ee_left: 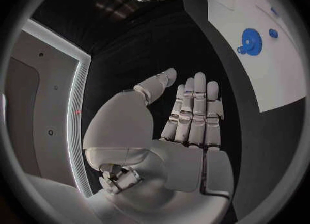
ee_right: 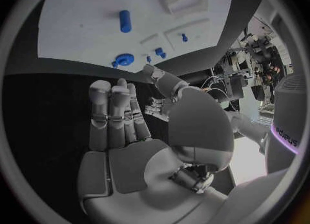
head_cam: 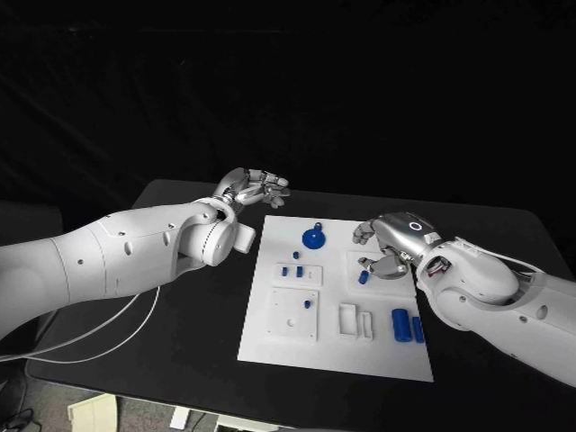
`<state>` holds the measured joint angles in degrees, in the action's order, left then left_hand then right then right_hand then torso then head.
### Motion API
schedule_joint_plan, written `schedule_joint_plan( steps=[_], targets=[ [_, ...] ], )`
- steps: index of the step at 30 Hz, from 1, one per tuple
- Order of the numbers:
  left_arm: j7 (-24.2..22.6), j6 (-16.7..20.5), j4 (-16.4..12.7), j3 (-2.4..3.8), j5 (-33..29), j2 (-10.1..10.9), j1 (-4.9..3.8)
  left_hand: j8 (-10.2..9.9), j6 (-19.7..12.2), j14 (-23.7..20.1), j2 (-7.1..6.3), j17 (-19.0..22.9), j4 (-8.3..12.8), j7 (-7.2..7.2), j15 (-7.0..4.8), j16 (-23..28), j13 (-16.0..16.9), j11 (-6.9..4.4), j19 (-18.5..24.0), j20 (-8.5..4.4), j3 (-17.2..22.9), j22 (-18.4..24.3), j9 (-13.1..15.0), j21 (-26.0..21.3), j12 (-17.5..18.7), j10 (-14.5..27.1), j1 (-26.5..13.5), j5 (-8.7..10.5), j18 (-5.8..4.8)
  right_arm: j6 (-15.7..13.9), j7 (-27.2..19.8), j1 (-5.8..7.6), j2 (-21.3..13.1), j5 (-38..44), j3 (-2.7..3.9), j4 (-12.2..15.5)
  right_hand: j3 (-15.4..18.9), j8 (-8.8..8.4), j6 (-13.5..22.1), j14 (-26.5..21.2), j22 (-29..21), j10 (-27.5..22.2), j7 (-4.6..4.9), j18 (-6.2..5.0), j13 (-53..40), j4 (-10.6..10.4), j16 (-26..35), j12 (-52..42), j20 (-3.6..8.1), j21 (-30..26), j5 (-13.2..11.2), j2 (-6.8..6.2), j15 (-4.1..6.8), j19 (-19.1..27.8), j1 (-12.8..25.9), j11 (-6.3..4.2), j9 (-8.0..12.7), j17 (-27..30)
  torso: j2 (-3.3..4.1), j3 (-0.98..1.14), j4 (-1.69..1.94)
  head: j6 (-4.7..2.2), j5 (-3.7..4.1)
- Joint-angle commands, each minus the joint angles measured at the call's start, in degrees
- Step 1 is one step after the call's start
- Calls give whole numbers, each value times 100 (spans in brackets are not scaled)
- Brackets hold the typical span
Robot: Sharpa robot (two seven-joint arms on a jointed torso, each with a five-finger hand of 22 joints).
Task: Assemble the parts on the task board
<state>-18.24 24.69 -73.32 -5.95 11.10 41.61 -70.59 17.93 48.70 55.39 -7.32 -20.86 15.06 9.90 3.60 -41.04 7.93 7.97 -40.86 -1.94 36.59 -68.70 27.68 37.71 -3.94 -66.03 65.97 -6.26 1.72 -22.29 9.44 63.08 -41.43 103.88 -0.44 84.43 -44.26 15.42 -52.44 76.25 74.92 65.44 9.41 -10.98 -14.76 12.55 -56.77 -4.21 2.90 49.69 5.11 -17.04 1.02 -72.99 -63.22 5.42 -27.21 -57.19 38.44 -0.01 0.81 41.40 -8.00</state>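
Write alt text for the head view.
A white task board lies on a black table, with small blue parts on it. The left robot hand hovers past its far left corner; the right robot hand hangs over its right side, both holding nothing.

Head view: high, facing down on task board [head_cam: 334, 351], below and right of centre. Wrist views sit close behind each palm; both share the board's round blue part [ee_left: 250, 42] [ee_right: 124, 59].

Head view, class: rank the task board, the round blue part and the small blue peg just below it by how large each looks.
1. task board
2. round blue part
3. small blue peg
All three lie at table level, so camera nearness hardly affects this order.
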Motion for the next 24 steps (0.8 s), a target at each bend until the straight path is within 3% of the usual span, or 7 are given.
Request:
schedule_joint_plan(
  steps=[1,6,10,15,24],
  targets=[
    [-75,-44,-13,5,25,-17,-9,33,-43,45,36,-8,2,-12,13,28,-9,3,-11,-2,-35,-6,-6,-27,-29,-3,20,14,63,569,0,-7,44,12,-6,-140,39,10,25,20,97,-26,-45,-402,21,5,-38,3,30,10,-54,7,-14,-80,-50,27,13,11,5,4,11,-24,39],
    [-75,-47,-13,5,25,-25,-9,34,-43,45,37,-10,2,-12,13,31,-10,3,-11,-2,-35,-6,-6,-29,-29,-2,21,14,63,844,30,-7,193,37,-21,-387,70,-1,65,4,100,-69,-85,-402,63,-4,-55,22,19,6,-111,7,-30,-65,-45,42,30,25,10,5,18,-27,47],
    [-75,-48,-8,5,25,-33,-9,34,-43,46,37,-12,2,-11,14,33,-10,4,-12,-2,-36,-7,-7,-30,-29,-2,21,14,62,974,23,-10,280,33,-98,-532,102,-5,90,-11,103,-101,-110,-402,95,-14,-64,30,9,4,-153,8,-33,-52,-21,46,40,37,14,3,29,-20,61],
    [-75,-56,-5,5,25,-31,-8,35,-43,46,38,-15,1,-11,14,36,-11,4,-12,-1,-37,-8,-8,-32,-29,-2,20,14,62,1174,24,-25,308,22,-179,-592,126,-3,98,-21,104,-108,-116,-402,115,-23,-71,25,3,2,-162,15,-35,-43,0,47,46,47,13,-2,29,-1,57],
    [-76,-61,-3,5,25,-24,-8,36,-44,47,39,-19,-1,-11,14,40,-12,5,-13,-1,-38,-9,-9,-34,-28,-1,19,15,61,1314,60,-38,309,62,-218,-627,96,26,67,-29,104,-49,-100,-402,133,-47,-85,-10,-3,0,-149,40,-20,-33,-32,32,48,66,9,-4,21,24,45]
  ],
)
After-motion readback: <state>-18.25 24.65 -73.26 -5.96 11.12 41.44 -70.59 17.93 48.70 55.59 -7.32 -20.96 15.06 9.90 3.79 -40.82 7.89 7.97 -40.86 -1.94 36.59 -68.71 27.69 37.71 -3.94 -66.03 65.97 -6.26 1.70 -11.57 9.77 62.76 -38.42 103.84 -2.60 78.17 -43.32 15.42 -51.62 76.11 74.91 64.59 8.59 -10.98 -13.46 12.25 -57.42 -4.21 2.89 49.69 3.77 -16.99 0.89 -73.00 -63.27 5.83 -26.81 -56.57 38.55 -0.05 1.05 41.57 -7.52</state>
